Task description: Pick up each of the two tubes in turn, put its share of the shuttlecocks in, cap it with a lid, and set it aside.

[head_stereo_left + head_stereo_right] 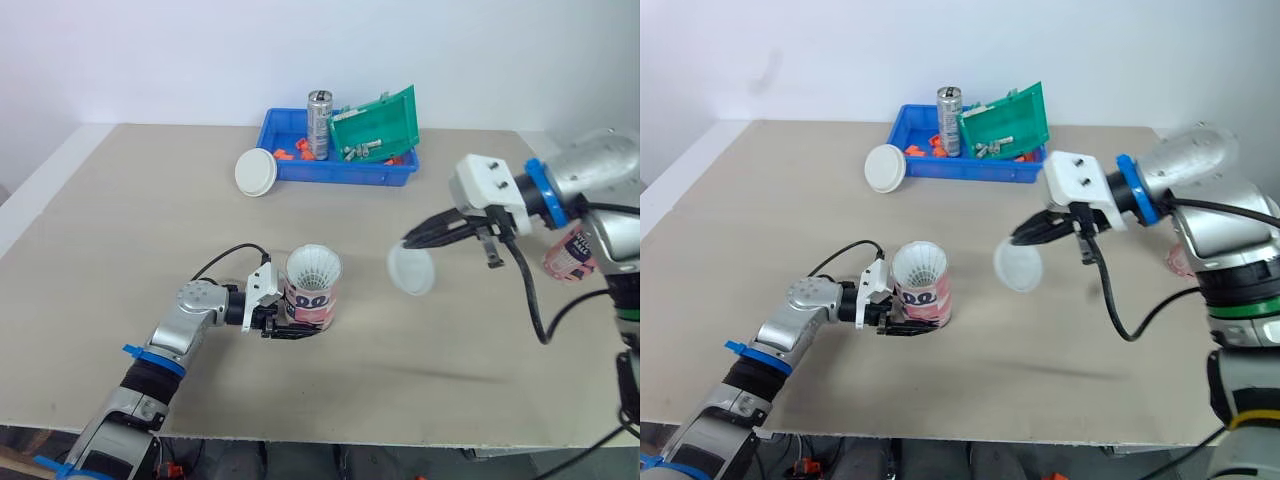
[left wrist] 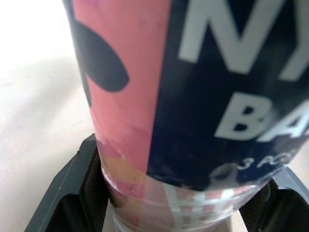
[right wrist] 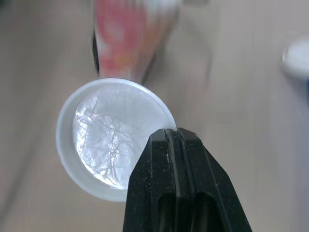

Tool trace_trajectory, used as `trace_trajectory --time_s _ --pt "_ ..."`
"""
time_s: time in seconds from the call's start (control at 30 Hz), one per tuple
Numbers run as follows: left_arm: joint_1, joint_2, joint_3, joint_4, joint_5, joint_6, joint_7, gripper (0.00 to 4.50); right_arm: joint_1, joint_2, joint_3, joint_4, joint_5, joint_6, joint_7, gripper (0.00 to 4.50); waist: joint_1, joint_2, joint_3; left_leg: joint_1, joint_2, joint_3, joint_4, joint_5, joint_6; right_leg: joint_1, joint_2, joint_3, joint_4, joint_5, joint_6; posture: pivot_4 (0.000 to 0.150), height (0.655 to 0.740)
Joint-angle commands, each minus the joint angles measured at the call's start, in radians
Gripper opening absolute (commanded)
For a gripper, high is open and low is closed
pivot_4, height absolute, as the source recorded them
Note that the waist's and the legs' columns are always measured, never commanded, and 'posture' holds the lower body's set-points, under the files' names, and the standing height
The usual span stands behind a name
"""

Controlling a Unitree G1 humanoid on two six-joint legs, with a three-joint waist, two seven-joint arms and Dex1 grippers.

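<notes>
Left gripper (image 1: 296, 330) low on the table (image 1: 110, 230), jaws clamped on the base of the pink tube (image 1: 312, 297). The tube stands upright, and the left wrist view shows a finger on each side of it. Shuttlecocks (image 1: 314, 267) are in it, white skirts up to the mouth, so filling looks done for this one. No cap on it yet.

A spare white lid (image 1: 256, 172) lies at 11 o'clock from the tube, touching the blue bin (image 1: 345, 173). Can (image 1: 319, 124) and green tray (image 1: 378, 124) are in the bin, not task items.

Clear lid (image 1: 412, 270) is in the air at 3 o'clock from the tube, near it but apart. Right gripper (image 1: 410, 240) has its jaws together, pinching the lid's rim.

Second tube (image 1: 567, 256) is far out at 3 o'clock, half hidden behind the right arm; can't tell if it's filled or capped.

Left to do: cap this tube and set it aside, then probably the second tube.
</notes>
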Motion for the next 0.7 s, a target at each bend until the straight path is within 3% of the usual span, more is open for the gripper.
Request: trace_trajectory --time_s 0.03,0.27,0.7 --pt "-0.005 0.034 -0.048 0.082 0.075 0.062 -0.012 2.95 -0.126 0.079 0.059 -0.026 -0.008 -0.049 0.038 0.09 -0.003 0.001 0.0 0.0 0.001 0.0 -0.001 0.0 0.0 -0.001 0.001 0.0 0.0 0.0 0.0 0.15 0.7038" --pt "-0.03 0.048 -0.062 0.086 0.076 0.08 -0.033 2.95 -0.279 0.199 0.131 0.065 -0.009 -0.136 0.041 0.09 -0.003 -0.001 0.0 -0.001 0.001 -0.003 -0.001 0.0 0.0 0.0 0.003 -0.001 0.0 -0.001 -0.001 0.15 0.7038" --pt "-0.018 0.075 -0.094 0.094 0.116 0.031 -0.02 2.95 -0.395 0.206 0.275 0.142 0.034 -0.273 0.041 0.09 -0.008 -0.001 -0.001 0.001 0.004 -0.003 -0.004 0.0 0.0 -0.001 0.005 -0.001 0.0 -0.002 -0.004 0.15 0.7038"
